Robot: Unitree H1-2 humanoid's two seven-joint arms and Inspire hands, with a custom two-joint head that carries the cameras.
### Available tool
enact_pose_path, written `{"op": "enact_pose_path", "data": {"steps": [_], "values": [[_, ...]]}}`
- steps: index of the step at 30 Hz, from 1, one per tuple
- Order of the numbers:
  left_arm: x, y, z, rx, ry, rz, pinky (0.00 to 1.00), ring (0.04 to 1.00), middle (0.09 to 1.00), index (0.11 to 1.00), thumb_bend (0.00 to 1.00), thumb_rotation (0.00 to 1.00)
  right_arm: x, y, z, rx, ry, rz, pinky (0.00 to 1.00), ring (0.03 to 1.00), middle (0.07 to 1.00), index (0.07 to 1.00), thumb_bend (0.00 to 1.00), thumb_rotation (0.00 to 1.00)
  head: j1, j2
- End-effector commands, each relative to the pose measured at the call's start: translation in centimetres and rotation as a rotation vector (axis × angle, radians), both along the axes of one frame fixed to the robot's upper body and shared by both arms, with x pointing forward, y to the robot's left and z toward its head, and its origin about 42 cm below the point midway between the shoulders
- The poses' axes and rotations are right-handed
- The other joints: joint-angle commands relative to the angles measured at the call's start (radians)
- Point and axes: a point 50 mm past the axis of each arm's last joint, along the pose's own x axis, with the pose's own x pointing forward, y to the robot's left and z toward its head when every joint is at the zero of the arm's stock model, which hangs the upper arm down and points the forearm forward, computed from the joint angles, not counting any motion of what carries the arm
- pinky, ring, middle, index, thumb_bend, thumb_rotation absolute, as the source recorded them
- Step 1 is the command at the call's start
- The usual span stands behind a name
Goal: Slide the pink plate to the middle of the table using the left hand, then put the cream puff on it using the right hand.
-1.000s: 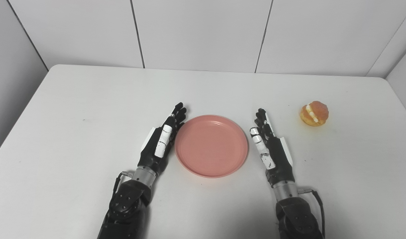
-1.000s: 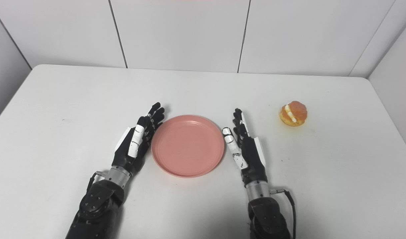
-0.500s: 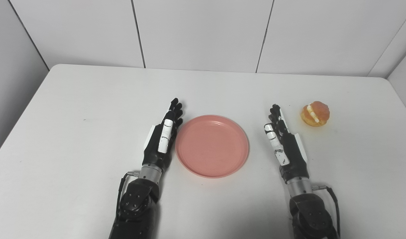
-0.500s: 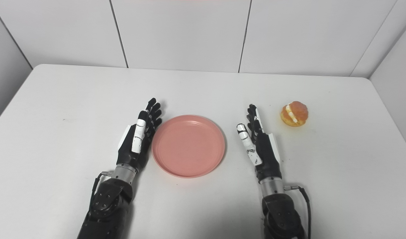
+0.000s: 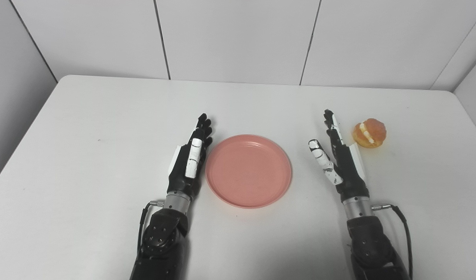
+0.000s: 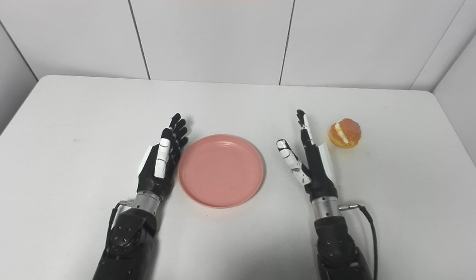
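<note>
Pink plate [image 5: 248, 171] sits flat on the white table [image 5: 86, 128], about mid-table, nothing on it. All positions below are given relative to the plate.

Left hand [image 5: 187, 163]: just left of the plate, edge-on, fingers straight and held together, pointing to the far side. Holds nothing. Whether its side touches the plate rim cannot be told; the left eye view shows the two nearly flush, the right eye view shows a thin sliver of table between the hand's base and the rim.

Right hand [image 6: 311, 155]: right of the plate, clear of it, with bare table between. Fingers extended and the thumb splayed toward the plate, so the hand is wide open and empty. The thumb's gap from the other fingers reads wider in the right eye view.

Cream puff [image 5: 369, 133]: further right of the plate and a little farther back, resting on the table beyond the right hand, near its fingertips but not touching. Cream seam faces the cameras in both views.
</note>
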Motion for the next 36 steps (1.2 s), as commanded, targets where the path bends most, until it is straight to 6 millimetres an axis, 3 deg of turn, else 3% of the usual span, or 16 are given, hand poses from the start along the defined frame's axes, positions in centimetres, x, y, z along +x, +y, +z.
{"op": "enact_pose_path", "data": {"steps": [1,13,17,25,28,32,36], "values": [[-1.5,-0.3,-3.0,-0.009,0.080,0.004,1.00,1.000,0.994,1.000,0.67,1.00,0.3,-0.7,0.5,-0.015,-0.074,-0.012,1.00,1.000,1.000,1.000,0.62,0.89,0.000,-0.001],[-1.5,-0.1,-3.0,-0.004,0.094,-0.006,1.00,1.000,0.996,1.000,0.68,1.00,2.2,-3.1,4.4,-0.151,-0.242,-0.093,0.97,0.990,1.000,1.000,0.65,0.83,-0.027,-0.009],[-1.5,0.2,-3.1,0.001,0.091,-0.012,1.00,0.999,0.992,1.000,0.68,1.00,2.7,-3.9,5.4,-0.143,-0.238,-0.135,0.95,0.977,0.991,0.999,0.67,0.75,-0.041,-0.010],[-1.4,1.0,-3.5,0.005,0.079,-0.017,1.00,0.998,0.991,1.000,0.67,1.00,3.4,-5.3,6.7,-0.143,-0.262,-0.179,0.81,0.952,0.995,0.986,0.64,0.62,-0.109,-0.029],[-1.4,1.6,-3.8,0.012,0.083,-0.020,1.00,0.997,0.991,1.000,0.66,1.00,3.3,-5.5,7.4,-0.189,-0.267,-0.214,0.84,0.952,0.991,0.989,0.63,0.60,-0.129,-0.033],[-1.3,2.5,-4.1,0.024,0.093,-0.026,1.00,1.000,0.996,1.000,0.67,1.00,3.3,-5.7,8.3,-0.211,-0.247,-0.257,0.95,0.978,0.998,0.991,0.64,0.57,-0.178,-0.039],[-1.0,3.5,-5.0,0.029,0.089,-0.028,1.00,1.000,0.995,1.000,0.73,1.00,3.7,-6.2,8.3,-0.225,-0.221,-0.297,0.94,0.978,0.997,0.990,0.65,0.52,-0.209,-0.047]]}}
